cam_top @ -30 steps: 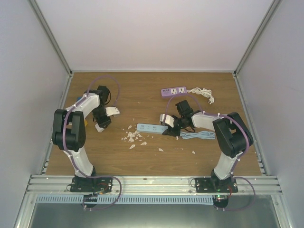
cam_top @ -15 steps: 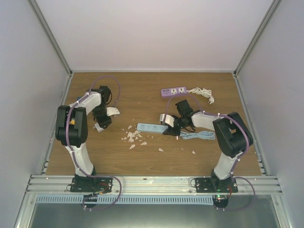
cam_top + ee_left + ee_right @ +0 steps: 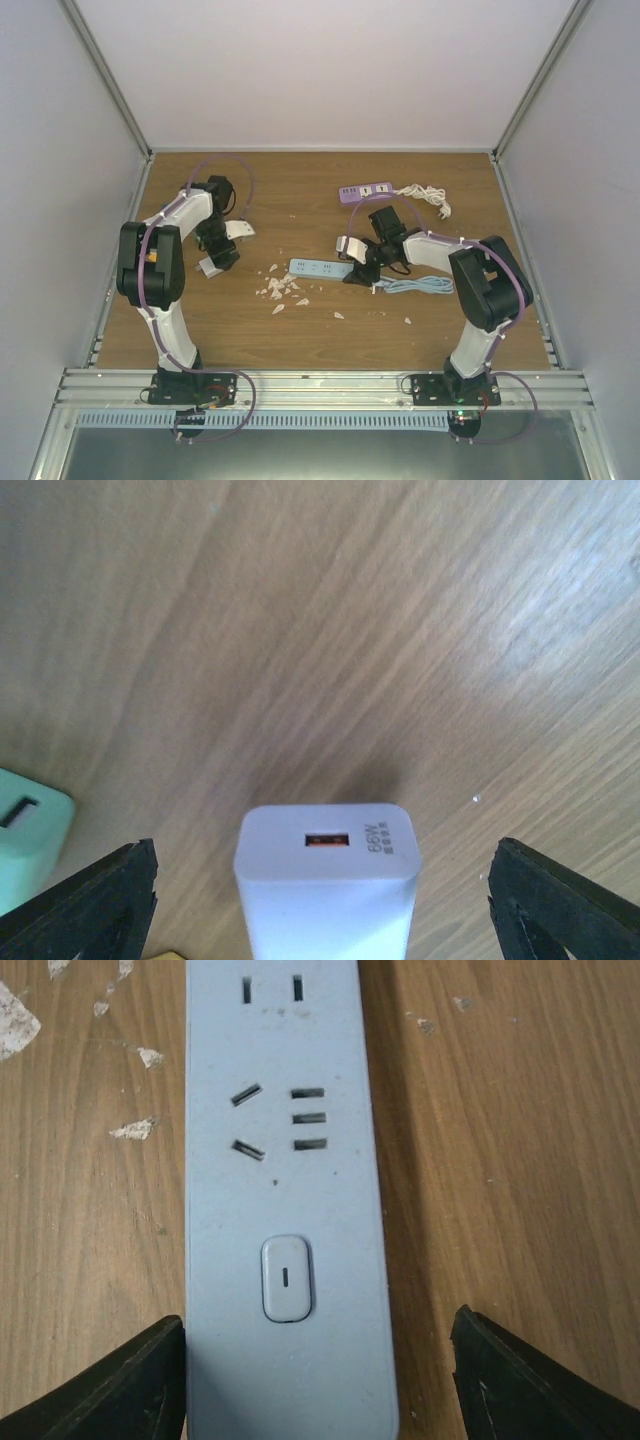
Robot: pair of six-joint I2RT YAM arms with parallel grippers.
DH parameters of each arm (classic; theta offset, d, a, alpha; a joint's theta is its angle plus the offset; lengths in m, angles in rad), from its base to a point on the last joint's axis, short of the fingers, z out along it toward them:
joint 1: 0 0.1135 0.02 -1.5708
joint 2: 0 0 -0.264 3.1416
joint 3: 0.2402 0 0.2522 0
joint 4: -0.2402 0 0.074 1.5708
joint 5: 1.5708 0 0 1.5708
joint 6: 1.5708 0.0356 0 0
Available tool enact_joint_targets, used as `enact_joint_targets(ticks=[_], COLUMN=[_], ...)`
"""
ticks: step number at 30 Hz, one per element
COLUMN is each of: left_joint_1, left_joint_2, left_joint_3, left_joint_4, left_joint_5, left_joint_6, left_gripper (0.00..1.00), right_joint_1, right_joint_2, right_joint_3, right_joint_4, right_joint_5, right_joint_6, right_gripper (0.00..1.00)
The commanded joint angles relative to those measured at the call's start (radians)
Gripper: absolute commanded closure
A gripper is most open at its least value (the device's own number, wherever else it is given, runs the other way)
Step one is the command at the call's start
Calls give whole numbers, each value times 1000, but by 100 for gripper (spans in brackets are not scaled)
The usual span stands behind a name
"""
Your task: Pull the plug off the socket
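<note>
Apparently the pulling is done: the plug [image 3: 325, 865] sits free inside the wide-open left gripper [image 3: 322, 890], while the right gripper [image 3: 318, 1360], open too, straddles the empty socket strip [image 3: 285, 1160], gripping nothing

We find bare tabletop [image 3: 290, 205] across the middle back; white chips [image 3: 280, 290], the blue power strip [image 3: 320, 268], a coiled blue cable [image 3: 415, 285] and a purple power strip [image 3: 365, 192] crowd centre-right.

plug [image 3: 325, 880] left of socket [image 3: 320, 268], scraps [image 3: 280, 290] beside socket
</note>
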State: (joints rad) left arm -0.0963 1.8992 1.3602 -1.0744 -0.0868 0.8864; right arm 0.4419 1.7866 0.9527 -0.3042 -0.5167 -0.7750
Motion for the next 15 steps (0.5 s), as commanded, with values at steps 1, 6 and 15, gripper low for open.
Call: enact_joint_targets(ticks=[1,6,15], left_joint_1=[3,-2,-21], left_joint_2=[-17,-38,-119], left_joint_3=[48,68,54], left_joint_4=[-13,-5,9], left_joint_5=[72,157,429], left_joint_6=[11,31,84], left_gripper=[8,8,8], right_joint_1=[-6,-5,-10], right_joint_2=[-14,-34,-105], right_joint_3=[33,68,118], right_joint_4=[-20,-51,-219], right_joint_5=[-1,-11,-17], right_joint_6=[10,29,-11], right_gripper=[25,17,15])
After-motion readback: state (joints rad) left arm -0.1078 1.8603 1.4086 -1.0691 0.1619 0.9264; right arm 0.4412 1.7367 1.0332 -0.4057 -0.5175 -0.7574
